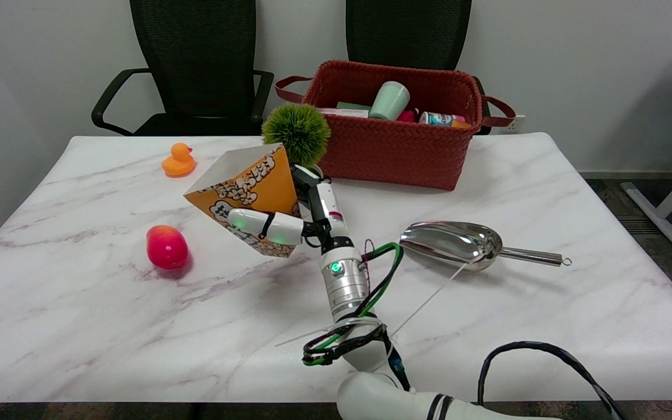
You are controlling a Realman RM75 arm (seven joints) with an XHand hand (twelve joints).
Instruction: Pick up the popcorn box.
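Note:
The popcorn box (248,189) is orange with white popcorn print and a white inside. It hangs tilted above the marble table (79,326), its open mouth facing up and to the left, in front of the green pompom plant. My right hand (295,219) grips it from the right side: one finger lies across the box's lower front and another runs up its right edge. The box's bottom tip is clear of the table, with its shadow below. The white arm reaches in from the lower right.
A green ball-shaped plant (296,133) stands right behind the box. A red woven basket (394,146) with cups sits at the back. A metal scoop (464,242) lies to the right. A pink-red fruit (167,246) and an orange duck (178,161) are to the left.

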